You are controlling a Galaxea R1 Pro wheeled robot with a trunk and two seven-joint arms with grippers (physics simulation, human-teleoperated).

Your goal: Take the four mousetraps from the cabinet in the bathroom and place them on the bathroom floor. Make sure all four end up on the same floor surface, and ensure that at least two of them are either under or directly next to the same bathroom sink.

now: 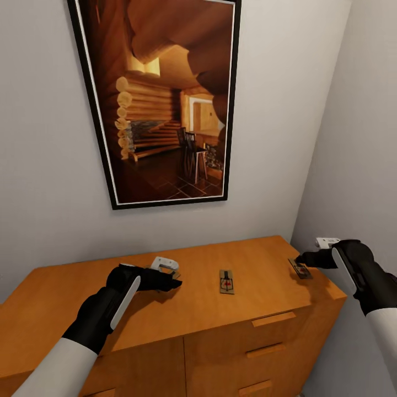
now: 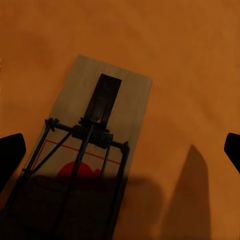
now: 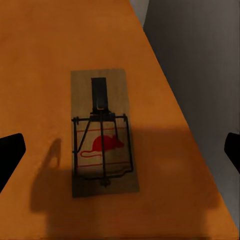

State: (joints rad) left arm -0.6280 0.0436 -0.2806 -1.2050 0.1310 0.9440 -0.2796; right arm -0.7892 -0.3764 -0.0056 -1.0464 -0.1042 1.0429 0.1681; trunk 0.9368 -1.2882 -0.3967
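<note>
Mousetraps lie flat on the top of the orange-brown cabinet [image 1: 165, 325]. One mousetrap [image 1: 226, 282] sits mid-top, between the two arms. The left gripper [image 1: 175, 283] hovers low over the top, fingers spread, above a second mousetrap [image 2: 95, 145] seen in the left wrist view. The right gripper [image 1: 299, 258] is at the cabinet's right end, fingers spread, over a third mousetrap [image 1: 300, 269], which lies near the right edge and shows a red mouse print [image 3: 106, 144]. A framed picture [image 1: 165, 99] of a log interior hangs on the wall above.
</note>
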